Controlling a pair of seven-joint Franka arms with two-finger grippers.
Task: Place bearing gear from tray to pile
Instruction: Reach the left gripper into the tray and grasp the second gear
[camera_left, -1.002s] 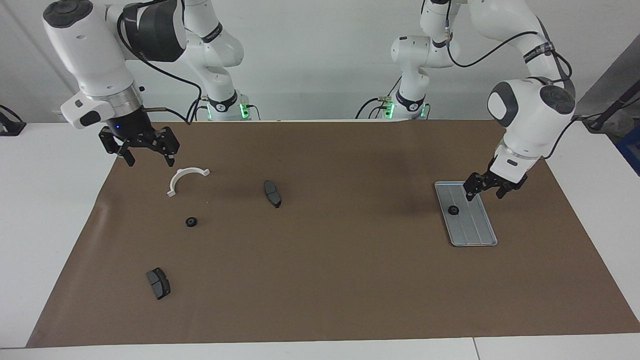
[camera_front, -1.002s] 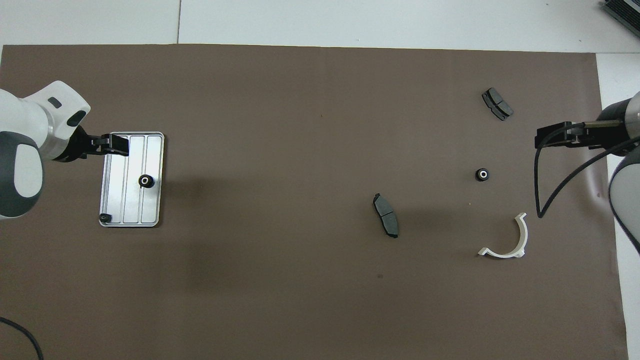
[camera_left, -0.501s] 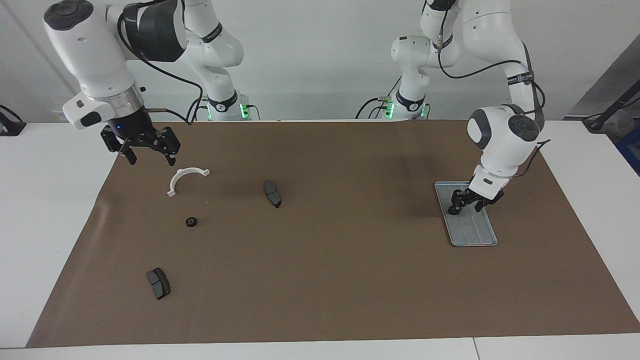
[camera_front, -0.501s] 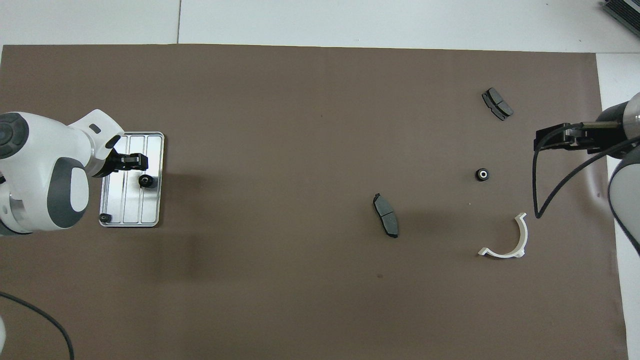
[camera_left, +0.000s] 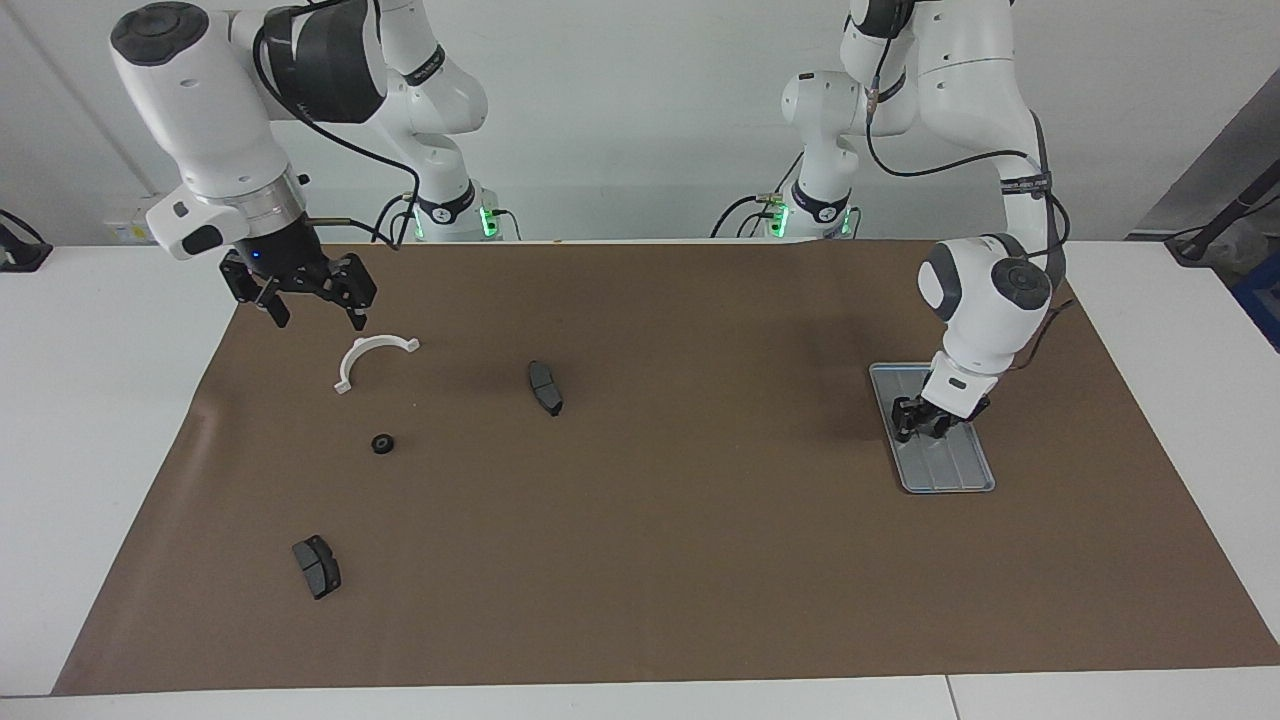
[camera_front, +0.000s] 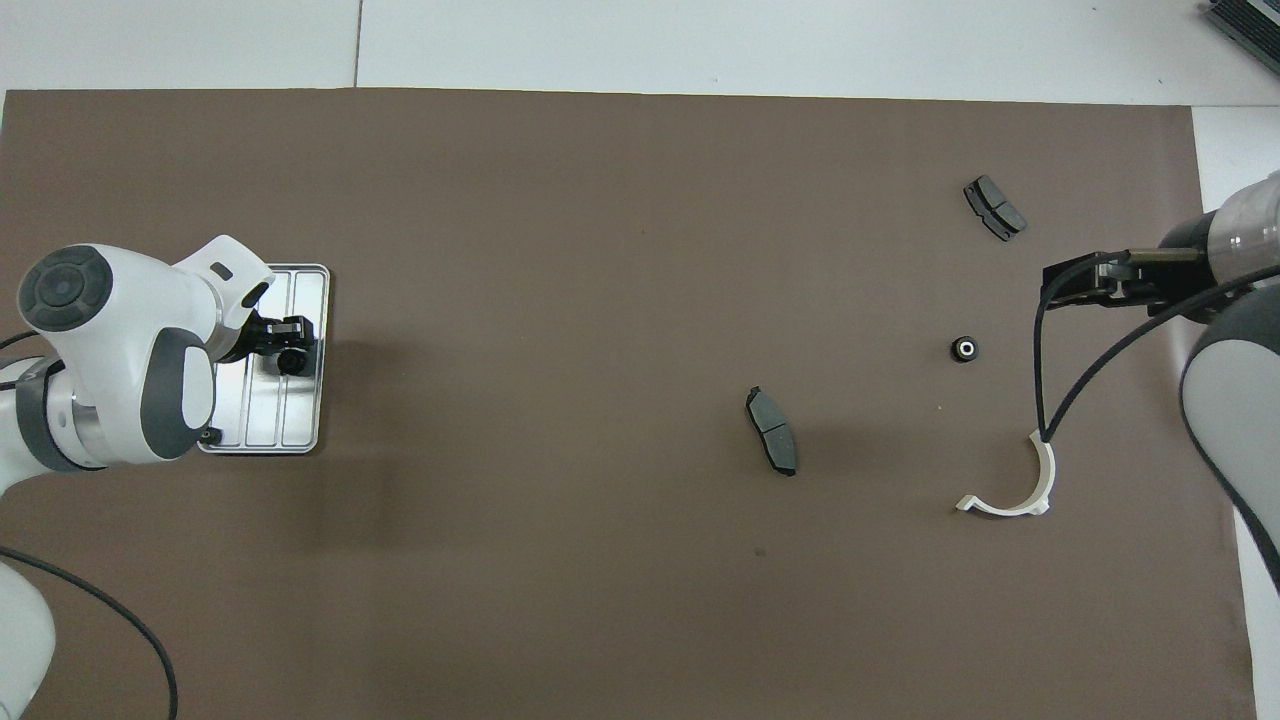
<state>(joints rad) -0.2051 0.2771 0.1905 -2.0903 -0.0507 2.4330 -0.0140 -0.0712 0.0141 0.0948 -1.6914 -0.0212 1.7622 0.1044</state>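
Observation:
The grey-blue tray (camera_left: 955, 465) lies at the left arm's end of the table. A black bearing gear (camera_front: 292, 364) sits on it. My left gripper (camera_left: 915, 424) is down at the tray, right at the gear, and also shows in the overhead view (camera_front: 285, 342). The pile lies at the right arm's end: a white bracket (camera_left: 372, 352), two dark brake pads (camera_left: 545, 387) (camera_left: 316, 566), and a second black gear (camera_left: 382, 443) on the mat. My right gripper (camera_left: 312, 300) hangs open and empty in the air beside the bracket.
A brown mat (camera_left: 680, 560) covers most of the white table. A small black part (camera_front: 208, 435) sits in a tray corner, half hidden by the left arm. The overhead view shows the bracket (camera_front: 1020, 495) and the pads (camera_front: 772, 444) (camera_front: 994, 208).
My left arm swung in over the tray and lowered its gripper onto the gear. My right gripper drifted a little toward the table's middle.

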